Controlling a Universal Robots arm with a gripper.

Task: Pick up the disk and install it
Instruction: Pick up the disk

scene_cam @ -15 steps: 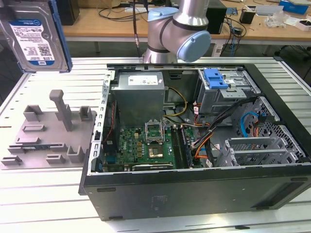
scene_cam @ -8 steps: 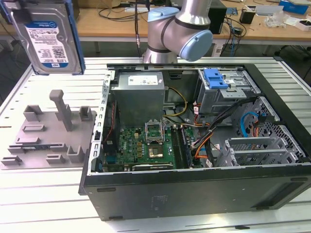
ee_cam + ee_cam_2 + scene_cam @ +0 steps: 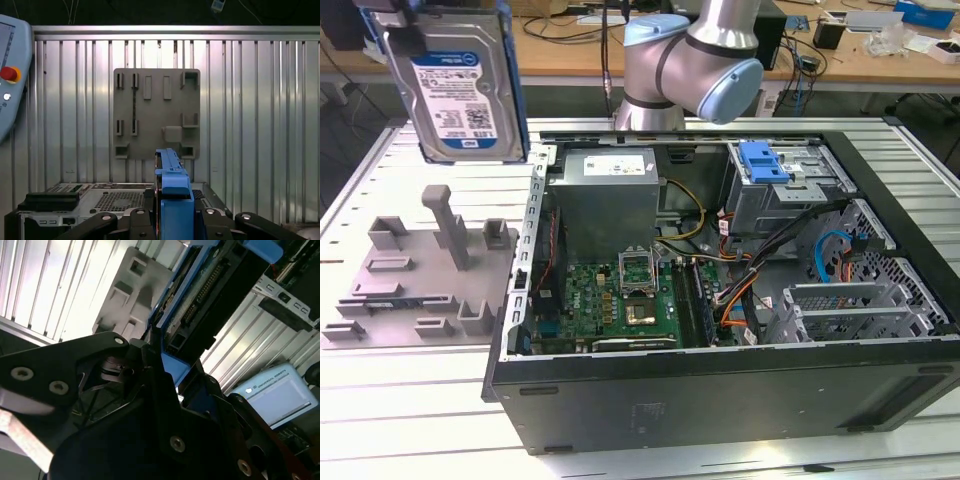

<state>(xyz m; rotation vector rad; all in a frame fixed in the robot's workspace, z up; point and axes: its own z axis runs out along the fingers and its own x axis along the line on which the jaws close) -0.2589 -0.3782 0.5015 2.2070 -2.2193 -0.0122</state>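
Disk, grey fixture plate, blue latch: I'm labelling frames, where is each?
disk [image 3: 458,100], exterior view, on its label.
grey fixture plate [image 3: 155,115], first wrist view, on its flat middle.
blue latch [image 3: 763,160], exterior view, on its top.

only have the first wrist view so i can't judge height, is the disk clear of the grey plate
observer: yes, in the exterior view the disk hangs upright in the air, apart from the grey fixture plate below it
operator: which way does the label face
observer: its white-and-blue label faces the exterior camera
operator: where's the case
observer: the open computer case lies to the exterior view's right of the plate, with a blue latch on its drive cage
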